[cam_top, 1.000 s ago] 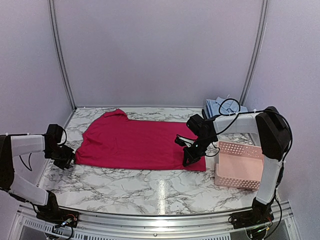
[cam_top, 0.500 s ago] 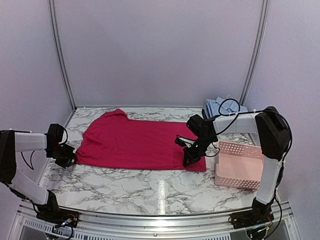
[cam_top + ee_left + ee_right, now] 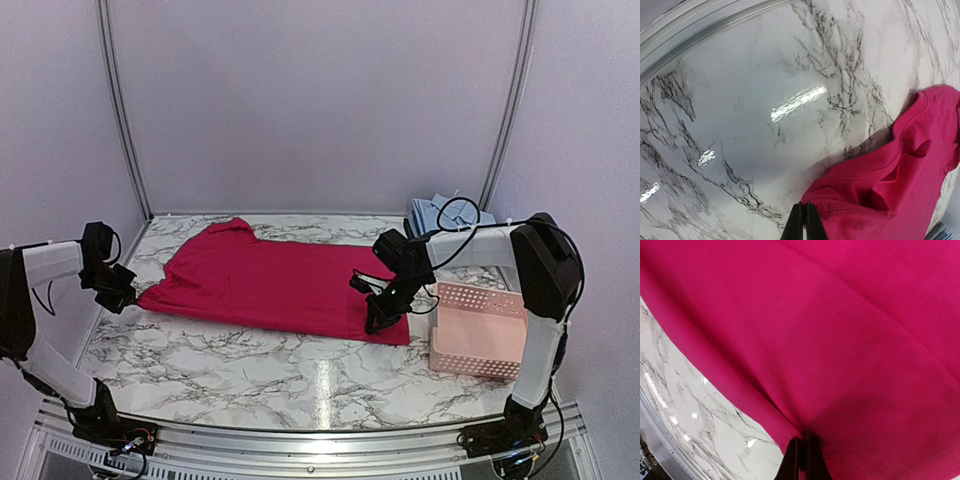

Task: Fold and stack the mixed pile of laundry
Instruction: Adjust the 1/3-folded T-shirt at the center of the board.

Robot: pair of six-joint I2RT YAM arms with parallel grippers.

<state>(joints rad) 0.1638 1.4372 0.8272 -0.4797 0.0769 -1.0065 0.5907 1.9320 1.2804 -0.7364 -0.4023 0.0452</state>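
A magenta-red garment [image 3: 270, 285] lies spread flat on the marble table [image 3: 250, 375], its collar toward the back left. My left gripper [image 3: 126, 295] is shut on its near left corner, which is lifted slightly and drawn out to a point. In the left wrist view the jaws [image 3: 803, 215] meet at the hem of the garment [image 3: 890, 190]. My right gripper [image 3: 374, 322] is shut on the near right corner; the right wrist view shows cloth [image 3: 840, 340] puckering into its jaws [image 3: 802, 442]. A light blue shirt [image 3: 437, 213] lies folded at the back right.
A pink lattice basket [image 3: 480, 297] stands right of the garment, close to the right arm. Walls enclose the table on three sides. A metal rail [image 3: 690, 30] runs along the table's left edge near my left gripper.
My left gripper has shut on the garment's near left corner and moved back and to the left, drawing that corner out and up. The right gripper has kept its hold and place.
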